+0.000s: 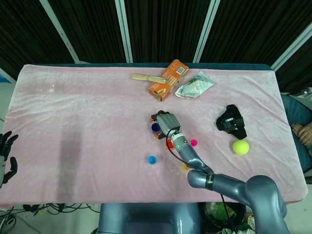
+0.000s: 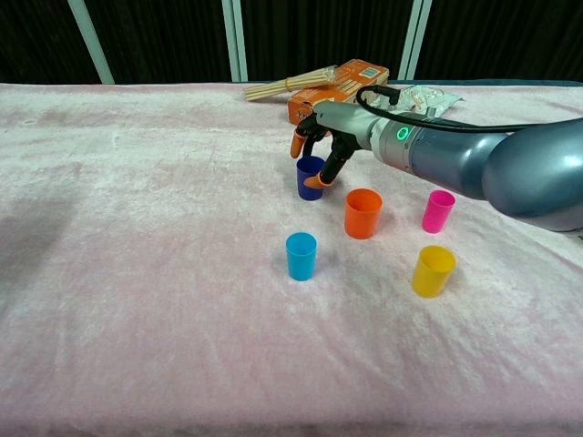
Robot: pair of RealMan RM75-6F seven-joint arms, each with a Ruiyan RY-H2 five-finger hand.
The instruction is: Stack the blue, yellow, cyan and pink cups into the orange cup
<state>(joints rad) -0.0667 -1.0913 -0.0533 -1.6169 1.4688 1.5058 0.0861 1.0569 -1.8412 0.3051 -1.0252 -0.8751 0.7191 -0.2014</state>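
Right hand [image 2: 321, 146] sits over the upright blue cup [image 2: 309, 178], fingers around its rim; grasp unconfirmed. Orange cup [image 2: 363, 213] stands just near-right. Left hand [image 1: 7, 156] is well apart, fingers apart, holding nothing.

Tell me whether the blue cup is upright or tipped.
Upright: the blue cup stands on its base with its open mouth up, right hand fingers around its rim.

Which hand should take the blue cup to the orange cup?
Right. The right hand is already at the blue cup, fingers around its rim, with the orange cup just beside it. The left hand sits just past the left table edge, well away from all the cups.
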